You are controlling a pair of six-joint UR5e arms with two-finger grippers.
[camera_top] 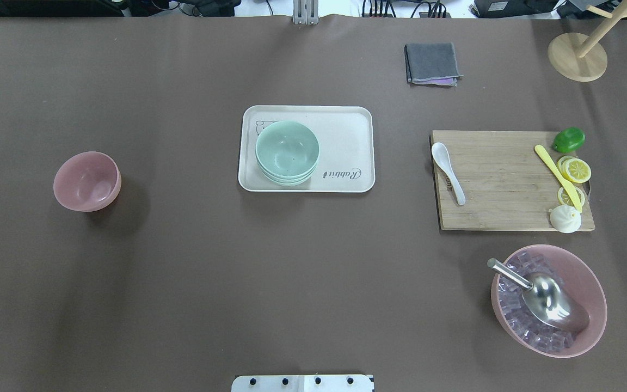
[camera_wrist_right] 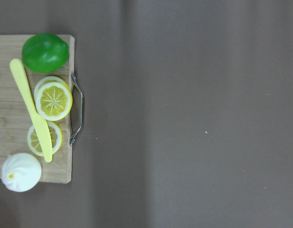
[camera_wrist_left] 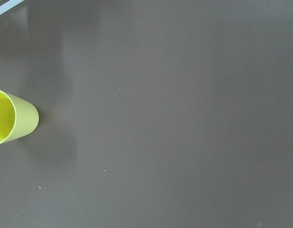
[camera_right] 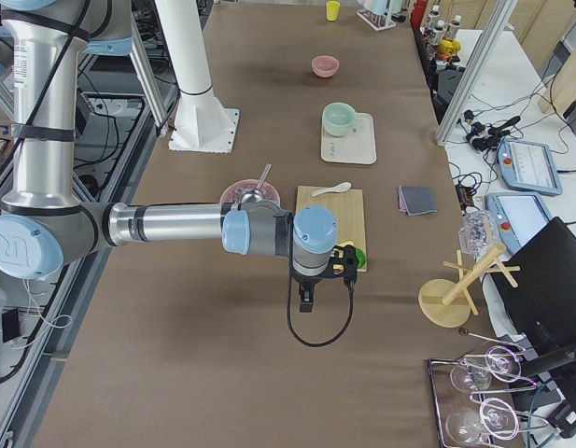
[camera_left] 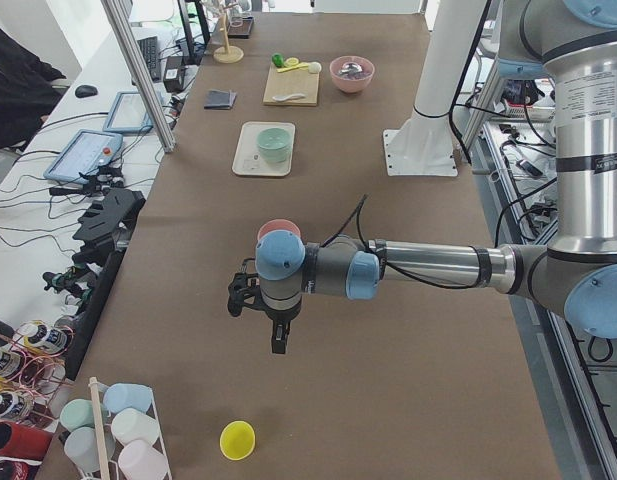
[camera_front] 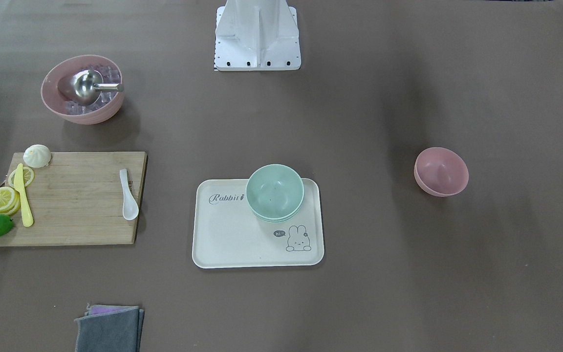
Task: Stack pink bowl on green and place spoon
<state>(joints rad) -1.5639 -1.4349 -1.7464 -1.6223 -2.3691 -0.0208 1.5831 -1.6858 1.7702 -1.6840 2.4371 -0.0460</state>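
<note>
The small pink bowl (camera_top: 87, 181) stands alone on the brown table, on my left side; it also shows in the front view (camera_front: 441, 171). The mint-green bowl stack (camera_top: 287, 152) sits on a cream tray (camera_top: 346, 130) at the table's middle. The white spoon (camera_top: 447, 172) lies on the near-left edge of a wooden cutting board (camera_top: 509, 185). My left gripper (camera_left: 277, 340) hangs above the table beyond the pink bowl, far from it. My right gripper (camera_right: 304, 301) hangs past the board's end. I cannot tell whether either is open or shut.
A larger pink bowl (camera_top: 548, 299) with a metal scoop and clear cubes stands near the board. On the board lie a yellow knife (camera_top: 558, 177), lemon slices, a lime (camera_top: 568, 140) and a white bun. A grey cloth (camera_top: 432, 63), a wooden stand (camera_top: 577, 56) and a yellow cup (camera_wrist_left: 11, 121) lie further out.
</note>
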